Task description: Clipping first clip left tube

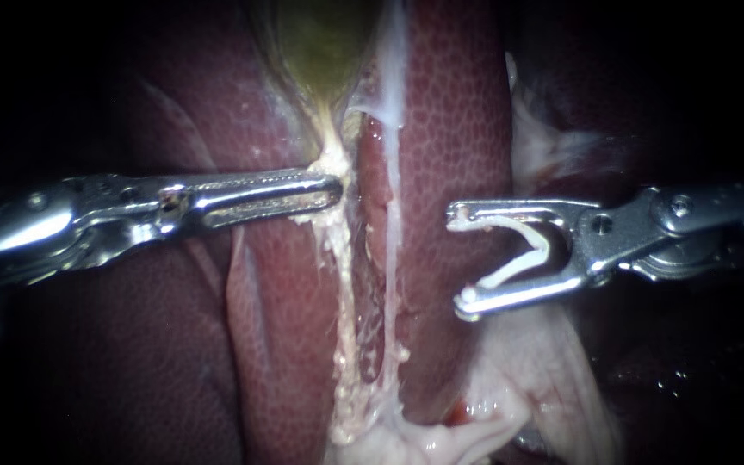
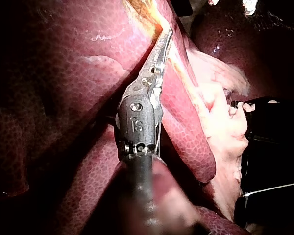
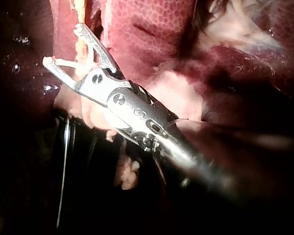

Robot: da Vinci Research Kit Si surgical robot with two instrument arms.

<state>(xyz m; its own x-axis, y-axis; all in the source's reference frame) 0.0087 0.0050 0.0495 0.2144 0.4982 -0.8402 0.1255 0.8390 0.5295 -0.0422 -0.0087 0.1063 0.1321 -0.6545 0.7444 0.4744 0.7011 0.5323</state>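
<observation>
left instrument [image 1: 336,191]: gripped left tube in closed jaws | right instrument [image 1: 461,257]: clasped open clip [image 1: 537,245] in spread jaws, over liver [image 1: 449,129]

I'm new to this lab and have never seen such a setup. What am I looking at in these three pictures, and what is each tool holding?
A surgical robot is working on a pig's organs at a bench. One picture comes from an endoscope camera close to the tissue; the other two from cameras on each arm, looking along its own instrument. The speckled dark red mass is the liver; the greenish-yellow sac is the gallbladder, with a pale crumbly strand of tissue running down from it. The slim silver left instrument has its jaws closed on that strand just below the sac. The silver right instrument carries a white V-shaped clip between its spread jaws, off to one side of the strand.
</observation>
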